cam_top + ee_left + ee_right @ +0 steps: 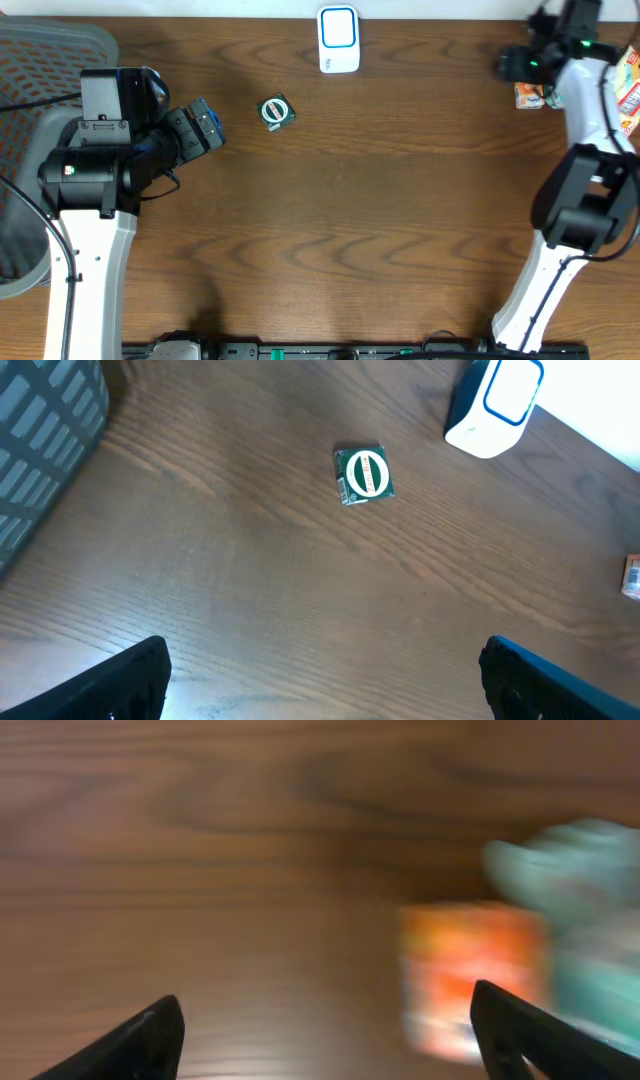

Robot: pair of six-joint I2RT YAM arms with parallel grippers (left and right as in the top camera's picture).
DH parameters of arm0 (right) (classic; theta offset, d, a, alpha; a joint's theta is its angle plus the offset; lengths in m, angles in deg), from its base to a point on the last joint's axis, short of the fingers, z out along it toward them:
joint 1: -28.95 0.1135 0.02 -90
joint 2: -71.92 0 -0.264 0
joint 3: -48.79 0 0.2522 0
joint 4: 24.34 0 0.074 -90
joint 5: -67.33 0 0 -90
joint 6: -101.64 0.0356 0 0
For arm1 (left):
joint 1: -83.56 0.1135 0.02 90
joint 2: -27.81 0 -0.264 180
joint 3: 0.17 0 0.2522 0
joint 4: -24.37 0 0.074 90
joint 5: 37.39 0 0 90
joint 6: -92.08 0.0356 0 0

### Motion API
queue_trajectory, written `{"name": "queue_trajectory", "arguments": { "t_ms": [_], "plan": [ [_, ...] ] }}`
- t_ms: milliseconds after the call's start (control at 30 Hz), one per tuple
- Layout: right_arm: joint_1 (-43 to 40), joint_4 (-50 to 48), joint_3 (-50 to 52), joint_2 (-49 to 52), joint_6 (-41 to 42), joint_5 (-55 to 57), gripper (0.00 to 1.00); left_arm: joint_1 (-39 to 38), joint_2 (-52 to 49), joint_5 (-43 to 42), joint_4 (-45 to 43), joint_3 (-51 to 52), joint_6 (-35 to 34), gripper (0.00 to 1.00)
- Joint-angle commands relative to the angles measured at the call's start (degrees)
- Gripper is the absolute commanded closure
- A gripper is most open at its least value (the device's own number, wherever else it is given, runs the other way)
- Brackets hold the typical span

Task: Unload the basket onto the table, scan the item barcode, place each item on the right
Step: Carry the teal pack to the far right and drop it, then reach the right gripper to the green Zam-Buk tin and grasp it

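Observation:
A small green box with a white oval label lies flat on the wooden table, just ahead of my left gripper. That gripper is open and holds nothing. The white scanner with a blue-outlined window stands at the table's far edge. At the far right my right gripper is open above the table. A blurred orange packet lies below it, close to the right finger and not gripped.
A grey mesh basket sits at the far left behind my left arm. One more coloured packet lies at the right edge, and a blurred teal one is beside the orange packet.

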State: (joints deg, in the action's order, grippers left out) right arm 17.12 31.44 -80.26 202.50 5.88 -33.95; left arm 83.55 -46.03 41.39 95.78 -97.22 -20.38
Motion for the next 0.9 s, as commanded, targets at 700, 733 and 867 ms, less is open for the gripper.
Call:
{"name": "queue_trajectory", "arguments": {
  "t_ms": [700, 733, 867],
  "plan": [
    [46.2, -24.4, -0.2, 8.8, 13.4, 8.4, 0.01, 0.3, 0.0, 0.4, 0.0, -0.2, 0.4, 0.02],
    [46.8, -24.4, -0.2, 9.5, 12.5, 9.7, 0.01, 0.3, 0.0, 0.4, 0.0, -0.2, 0.4, 0.02],
    [48.1, -26.8, -0.2, 13.1, 7.7, 10.3, 0.01, 0.3, 0.0, 0.4, 0.0, -0.2, 0.4, 0.02]
  ]
}}
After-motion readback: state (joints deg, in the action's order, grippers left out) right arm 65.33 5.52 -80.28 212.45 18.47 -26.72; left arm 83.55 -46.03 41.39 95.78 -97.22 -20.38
